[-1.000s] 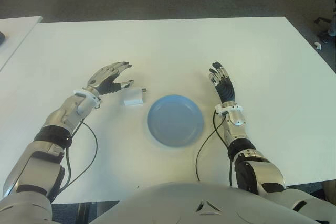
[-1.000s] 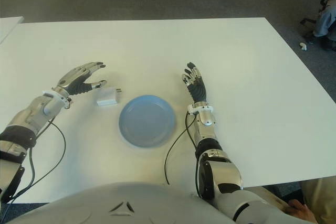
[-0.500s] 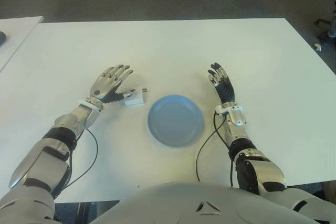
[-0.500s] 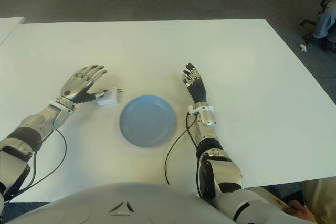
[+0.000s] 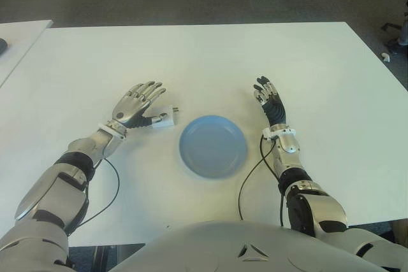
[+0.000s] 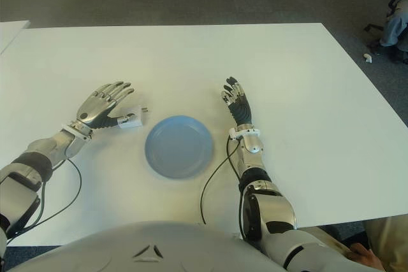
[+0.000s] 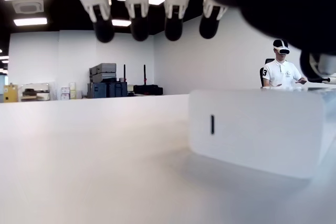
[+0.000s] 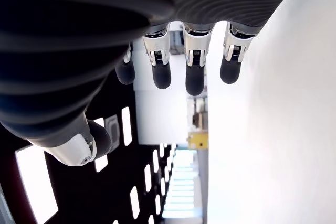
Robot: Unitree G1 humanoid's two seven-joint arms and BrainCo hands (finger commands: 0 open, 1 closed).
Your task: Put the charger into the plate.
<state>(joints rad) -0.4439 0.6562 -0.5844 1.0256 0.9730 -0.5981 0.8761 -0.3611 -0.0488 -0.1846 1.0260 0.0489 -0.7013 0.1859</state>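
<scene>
A small white charger (image 5: 165,120) lies flat on the white table (image 5: 204,55), its prongs toward the blue plate (image 5: 212,157) just to its right. My left hand (image 5: 152,102) hovers at the charger's left end, palm down and fingers spread, with the thumb tip close above it. In the left wrist view the charger (image 7: 257,129) stands on the table under the outstretched fingertips (image 7: 139,24), and nothing is grasped. Right of the plate, my right hand (image 5: 266,95) is open, fingers straight and pointing away from me.
Black cables trail from both wrists toward the table's near edge (image 5: 245,183). A second white table's corner (image 5: 19,33) shows at the far left. Dark floor lies beyond the far edge. A person wearing a headset (image 7: 283,69) sits far off in the left wrist view.
My left hand has turned palm down and shifted right toward the charger, its thumb now above it. The charger, plate and right hand have not moved.
</scene>
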